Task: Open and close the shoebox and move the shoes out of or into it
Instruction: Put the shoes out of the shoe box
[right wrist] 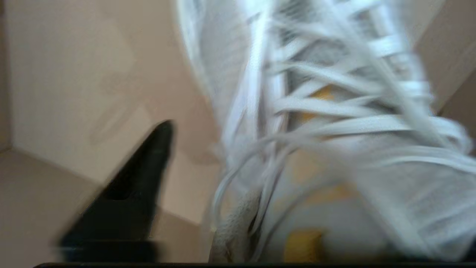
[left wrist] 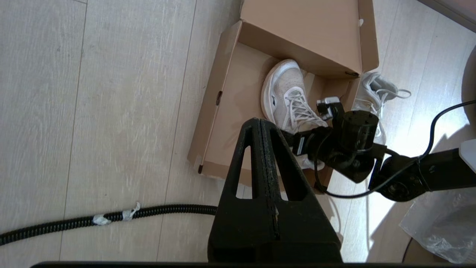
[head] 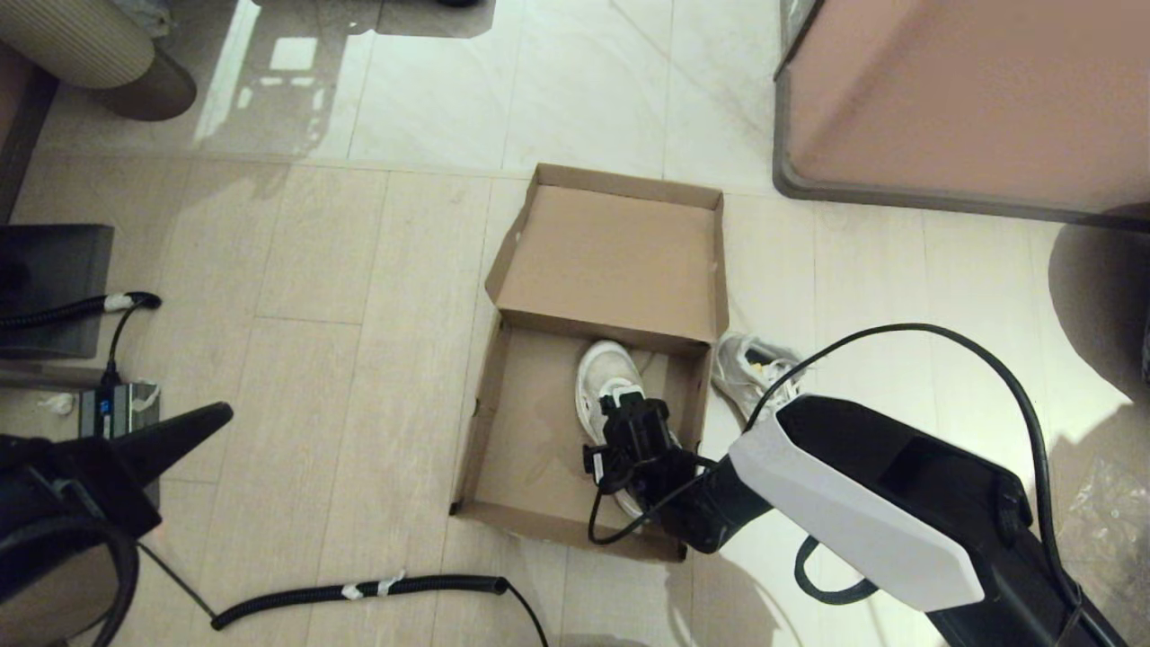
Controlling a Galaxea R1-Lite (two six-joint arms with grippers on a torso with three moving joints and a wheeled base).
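Observation:
The brown shoebox stands open on the floor, its lid flipped back. One white sneaker lies inside along the right wall, toe toward the lid. My right gripper is down in the box over this sneaker's laces. In the right wrist view one black finger stands clear of the shoe with box floor between; the other finger is hidden behind the shoe. The second sneaker lies on the floor just outside the box's right wall. My left gripper hangs shut and empty at the far left.
A large pinkish-brown block with a dark rim stands at the back right. A black corrugated hose lies on the floor in front of the box. Crumpled clear plastic sits at the right, and dark equipment at the left.

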